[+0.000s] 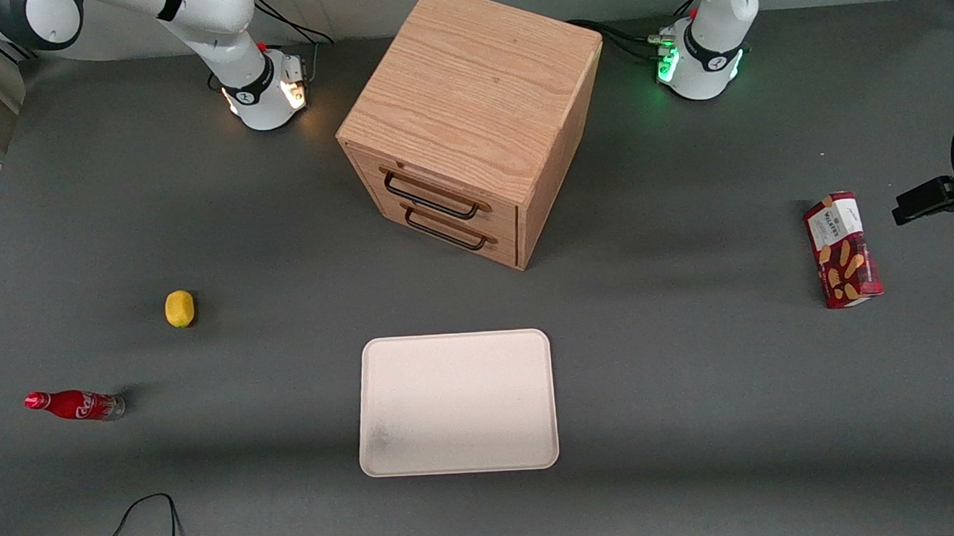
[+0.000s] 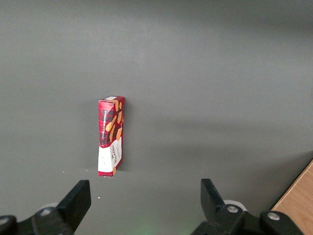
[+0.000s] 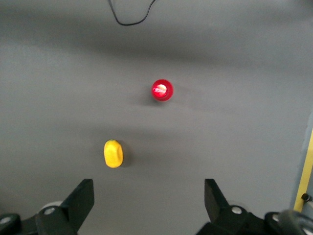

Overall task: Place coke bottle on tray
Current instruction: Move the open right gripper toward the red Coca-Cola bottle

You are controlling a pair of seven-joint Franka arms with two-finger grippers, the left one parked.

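My gripper (image 3: pixel 146 205): fingers apart, high above table.
Coke bottle (image 3: pixel 162 90): upright, below and ahead, cap facing me.
Tray (image 1: pixel 456 402): well apart.

Wooden drawer cabinet (image 1: pixel 471 123), lemon (image 1: pixel 179 308) perhaps, snack box (image 1: pixel 842 250)

light: even, overhead | shadows: soft bands on table (image 1: pixel 691 387) | wrist views: slightly blurred

We saw the gripper (image 3: pixel 146 205) high, fingers wide apart, with only the lemon (image 1: pixel 179 308) near the upright coke bottle (image 1: pixel 75 405), well apart from the bare tray (image 1: pixel 459 454).
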